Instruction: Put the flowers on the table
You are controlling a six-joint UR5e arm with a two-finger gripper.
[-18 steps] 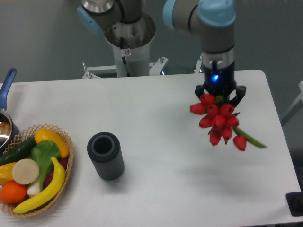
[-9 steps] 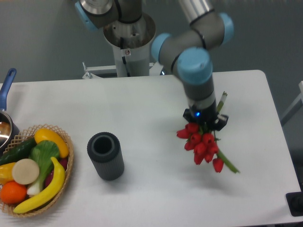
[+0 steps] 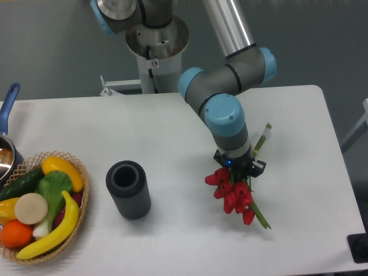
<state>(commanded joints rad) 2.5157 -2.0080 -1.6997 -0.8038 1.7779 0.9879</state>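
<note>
The flowers (image 3: 233, 192) are a bunch of red tulips with green stems, lying low over the white table (image 3: 172, 132) right of centre. Their heads point toward the front and the stem ends (image 3: 263, 134) stick out toward the back right. My gripper (image 3: 239, 167) comes down from above and is shut on the bunch just behind the heads. The arm's wrist hides part of the stems. Whether the heads touch the tabletop cannot be told.
A dark grey ribbed cylinder vase (image 3: 128, 189) stands upright left of the flowers. A wicker basket (image 3: 77, 221) of fruit and vegetables sits at the front left edge. A pot with a blue handle (image 3: 8, 103) is at the far left. The robot base (image 3: 156, 52) is behind.
The gripper has carried the flowers down and to the left, from high over the right side to low near the table's middle right. The bunch has also turned.
</note>
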